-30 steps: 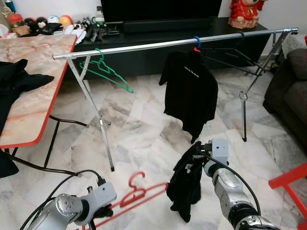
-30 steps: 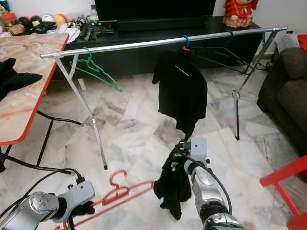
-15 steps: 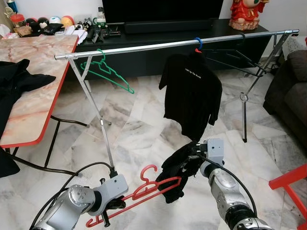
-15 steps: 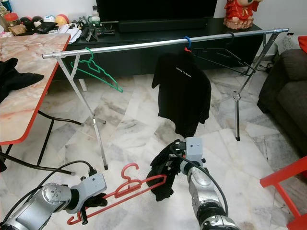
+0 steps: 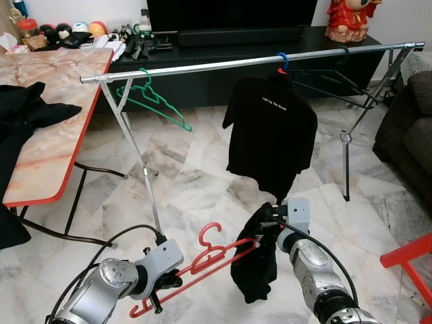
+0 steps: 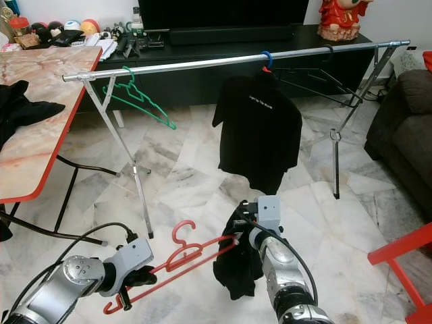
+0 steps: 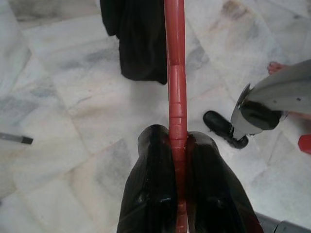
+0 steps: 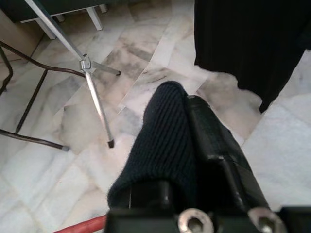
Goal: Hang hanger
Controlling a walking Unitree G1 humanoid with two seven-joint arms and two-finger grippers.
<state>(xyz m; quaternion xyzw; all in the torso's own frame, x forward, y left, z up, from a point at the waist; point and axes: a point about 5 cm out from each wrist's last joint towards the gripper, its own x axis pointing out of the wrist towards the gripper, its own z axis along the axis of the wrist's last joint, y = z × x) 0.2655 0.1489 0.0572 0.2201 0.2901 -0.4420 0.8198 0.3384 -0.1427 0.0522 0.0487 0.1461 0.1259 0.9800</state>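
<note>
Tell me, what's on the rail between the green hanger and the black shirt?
Nothing. In the left eye view the rail runs bare from the green hanger to the black shirt.

Arms: we see two silver, rounded metal forearms with black joint rings.
Wrist blocks: ours are pale grey boxes, one behind each gripper.
Cables: a black cable loops from each wrist block back along its arm.
left gripper (image 7: 177, 194): two glossy black fingers (image 7: 148, 194), long and rounded.
right gripper (image 8: 194, 145): black fingers, with two silver screws at the base.
</note>
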